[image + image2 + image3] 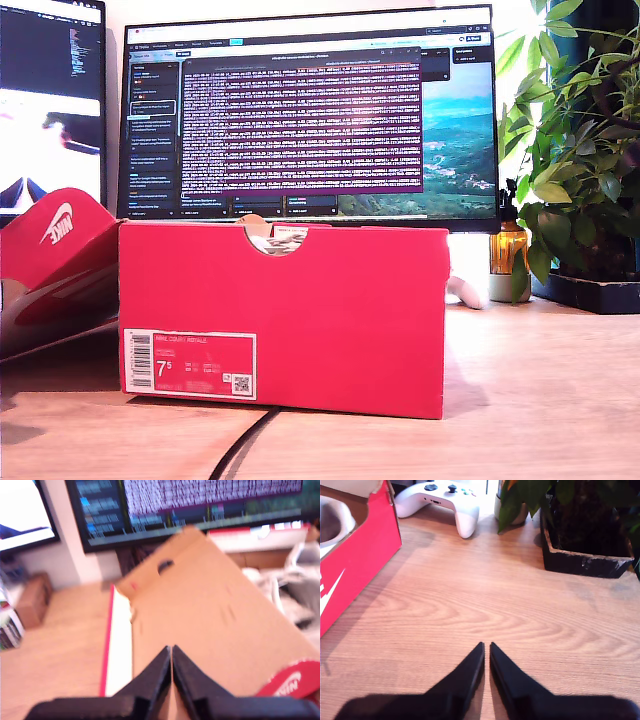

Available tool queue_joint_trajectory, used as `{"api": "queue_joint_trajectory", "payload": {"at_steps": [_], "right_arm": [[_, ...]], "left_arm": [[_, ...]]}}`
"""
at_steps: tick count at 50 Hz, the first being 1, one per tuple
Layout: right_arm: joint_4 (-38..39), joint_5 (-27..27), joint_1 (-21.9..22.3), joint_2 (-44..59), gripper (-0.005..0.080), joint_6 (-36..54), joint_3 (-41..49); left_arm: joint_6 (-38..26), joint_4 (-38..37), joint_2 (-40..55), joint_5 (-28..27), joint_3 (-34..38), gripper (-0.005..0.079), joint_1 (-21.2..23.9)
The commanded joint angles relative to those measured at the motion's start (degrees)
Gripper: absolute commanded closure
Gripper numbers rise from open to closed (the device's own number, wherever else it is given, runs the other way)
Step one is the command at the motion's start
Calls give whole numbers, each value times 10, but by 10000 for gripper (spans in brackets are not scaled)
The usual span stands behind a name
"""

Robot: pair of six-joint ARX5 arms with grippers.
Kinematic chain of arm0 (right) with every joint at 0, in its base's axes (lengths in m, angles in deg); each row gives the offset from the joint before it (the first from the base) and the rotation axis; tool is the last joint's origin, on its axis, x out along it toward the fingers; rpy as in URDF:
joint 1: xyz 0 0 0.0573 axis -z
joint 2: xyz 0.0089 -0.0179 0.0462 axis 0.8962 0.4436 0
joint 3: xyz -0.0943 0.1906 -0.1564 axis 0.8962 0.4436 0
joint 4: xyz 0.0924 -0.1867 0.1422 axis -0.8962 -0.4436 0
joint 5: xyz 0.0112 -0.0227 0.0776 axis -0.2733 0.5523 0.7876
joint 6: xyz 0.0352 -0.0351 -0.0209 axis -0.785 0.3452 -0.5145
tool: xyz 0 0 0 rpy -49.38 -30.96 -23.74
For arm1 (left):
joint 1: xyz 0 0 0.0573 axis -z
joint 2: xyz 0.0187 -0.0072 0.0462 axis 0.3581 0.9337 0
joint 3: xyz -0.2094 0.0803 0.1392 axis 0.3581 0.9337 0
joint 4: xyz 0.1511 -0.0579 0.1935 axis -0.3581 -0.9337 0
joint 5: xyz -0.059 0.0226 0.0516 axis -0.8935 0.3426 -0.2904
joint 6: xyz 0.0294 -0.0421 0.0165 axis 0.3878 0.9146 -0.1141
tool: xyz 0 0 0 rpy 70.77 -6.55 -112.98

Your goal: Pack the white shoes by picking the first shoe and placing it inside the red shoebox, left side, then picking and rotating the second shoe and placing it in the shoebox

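Red shoebox, exterior view: the red shoebox [285, 315] stands on the wooden desk [540, 390] in the middle of the view, its labelled end wall facing the camera. A white label [190, 365] marked "7.5" sits low on that wall toward the exterior view's left.
Notch, exterior view: a half-round notch [275, 238] is cut in the top edge; something white shows through it, too small to identify.
Lid, exterior view: the red lid [60, 240] with a white swoosh is open and leans out to the exterior view's left.
Surroundings, exterior view: a monitor [310, 115] stands behind the box, a potted plant [580, 150] at the exterior view's right, and a dark cable [245, 440] runs on the desk in front of the box. No arm is visible here.
First gripper, first wrist view: the first gripper [171, 652] has its black fingers pressed together with nothing between them. It hangs over the lid's brown cardboard inner face [210, 620]. The picture is blurred.
Second gripper, second wrist view: the second gripper [486, 647] has its fingers nearly touching and holds nothing, above bare desk.
White shoe, second wrist view: one of the white shoes [332, 525] lies inside the shoebox [355, 565]; only part of it shows.
Other items, second wrist view: a white game controller [445, 502] lies just beyond the box, near a black planter [585, 560].
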Motion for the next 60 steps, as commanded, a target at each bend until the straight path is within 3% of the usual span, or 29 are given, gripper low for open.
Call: {"api": "queue_joint_trajectory", "payload": {"at_steps": [1,14,30,43,60], "right_arm": [[12,3,1,-15,762,-3,31],[46,3,1,-67,762,-3,90],[37,5,0,-105,762,-14,118],[31,5,0,-151,762,-15,165],[-64,20,0,-264,762,-20,181]], "left_arm": [[1,1,-3,2,27,761,-4],[-7,6,-35,12,55,762,-26],[6,11,-67,-12,90,762,-96],[12,7,-86,-29,105,762,-105],[15,-5,-92,-27,105,762,-105]]}}
